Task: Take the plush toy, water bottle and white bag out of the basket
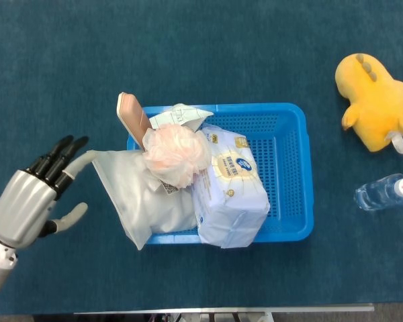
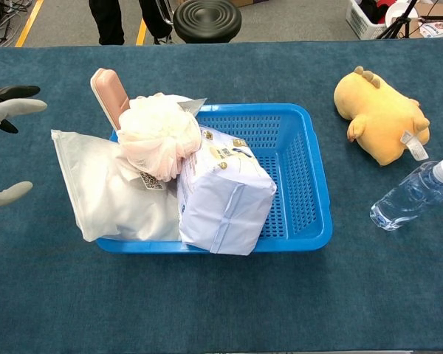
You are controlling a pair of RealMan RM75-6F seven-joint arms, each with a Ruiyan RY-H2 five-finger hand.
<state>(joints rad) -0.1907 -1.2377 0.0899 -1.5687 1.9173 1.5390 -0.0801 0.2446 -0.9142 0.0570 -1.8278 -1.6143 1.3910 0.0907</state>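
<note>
One white bag (image 1: 144, 198) in one basket (image 1: 292, 174); one left hand (image 1: 33, 201) spread, empty, beside it.

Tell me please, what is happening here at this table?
A robot is emptying a blue basket. The yellow plush toy and the water bottle already lie on the table to the basket's right. The white bag is still in the basket, hanging over its left edge beside a pink bath pouf and a pack of tissues. The left hand, open and holding nothing, is next to the bag. The right hand is out of view.
</note>
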